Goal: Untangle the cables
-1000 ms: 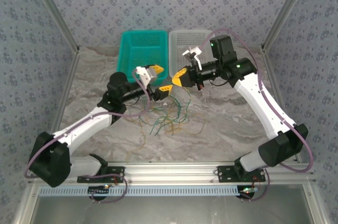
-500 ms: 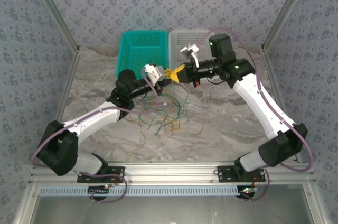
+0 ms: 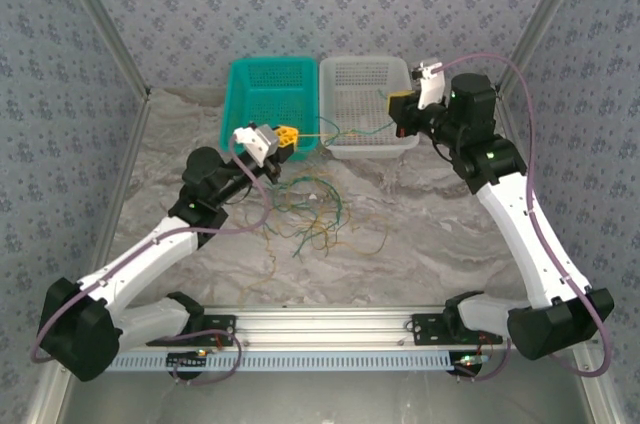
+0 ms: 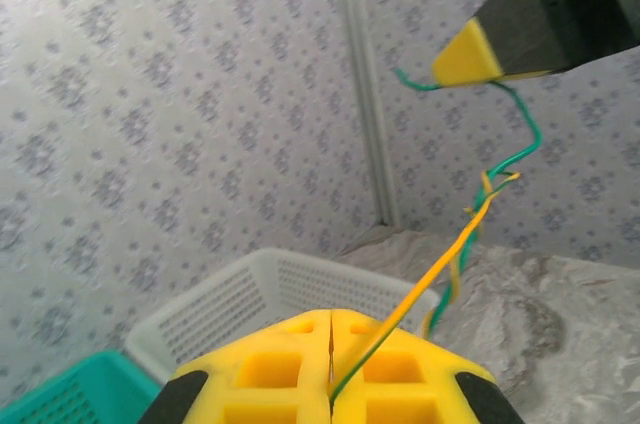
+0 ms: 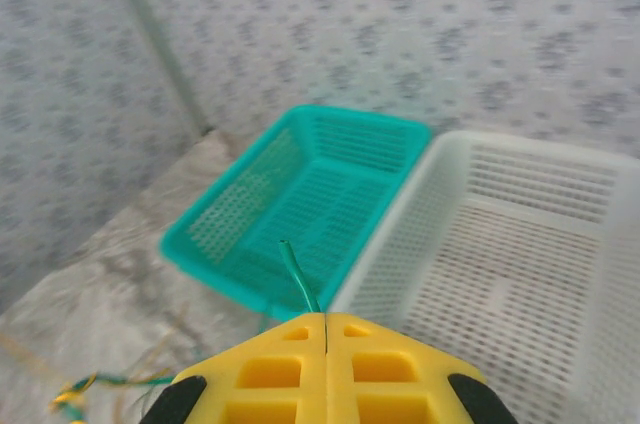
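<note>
Nearest the arm bases the table [image 3: 470, 244] is bare marble. Most of the cables [image 3: 315, 212] lie in a loose green-and-yellow heap at its middle, between the two arms. Above the heap's far edge the left gripper [image 3: 288, 133] is clamped shut on a yellow strand [image 4: 420, 289] and a green one beside it, both leaving the seam of its fingers. The right gripper [image 3: 397, 104], raised over the white basket [image 3: 365, 60], is pinched closed on a green strand [image 5: 298, 279]. The two hold their ends apart, so the span between them hangs fairly straight. In the left wrist view, yellow and green twist together at a small knot [image 4: 490, 184] partway along, which is probably what the pull is meant to loosen. Room to spread further looks ample on the left, over open table; the right arm is nearer the side wall and frame post [image 3: 538, 24]. The teal basket [image 3: 270, 62] touches the white one against the back wall.
</note>
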